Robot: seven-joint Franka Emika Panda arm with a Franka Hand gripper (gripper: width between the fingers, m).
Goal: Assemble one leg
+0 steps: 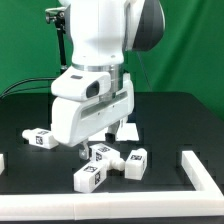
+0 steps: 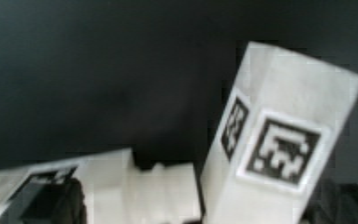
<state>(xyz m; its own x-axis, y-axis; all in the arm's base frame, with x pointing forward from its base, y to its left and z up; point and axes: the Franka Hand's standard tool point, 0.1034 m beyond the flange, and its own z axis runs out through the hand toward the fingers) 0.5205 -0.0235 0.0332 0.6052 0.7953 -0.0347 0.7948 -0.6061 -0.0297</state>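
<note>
In the exterior view my gripper (image 1: 84, 152) is low over the black table among several small white tagged legs. One leg (image 1: 100, 153) lies right beside the fingers, another (image 1: 90, 177) in front, another (image 1: 135, 160) toward the exterior view's right, and one (image 1: 40, 138) toward its left. In the wrist view a leg (image 2: 282, 120) stands tilted and very close, tags facing the camera, with a second white part (image 2: 131, 190) beside it. A dark finger (image 2: 43, 198) shows far out at the side, so my gripper (image 2: 194, 216) looks open around them, holding nothing.
A white L-shaped bar (image 1: 203, 175) lies at the exterior view's right front, and another white piece (image 1: 2, 160) at its left edge. A further white part (image 1: 126, 130) sits behind the gripper, half hidden by the arm. A green curtain hangs behind the table.
</note>
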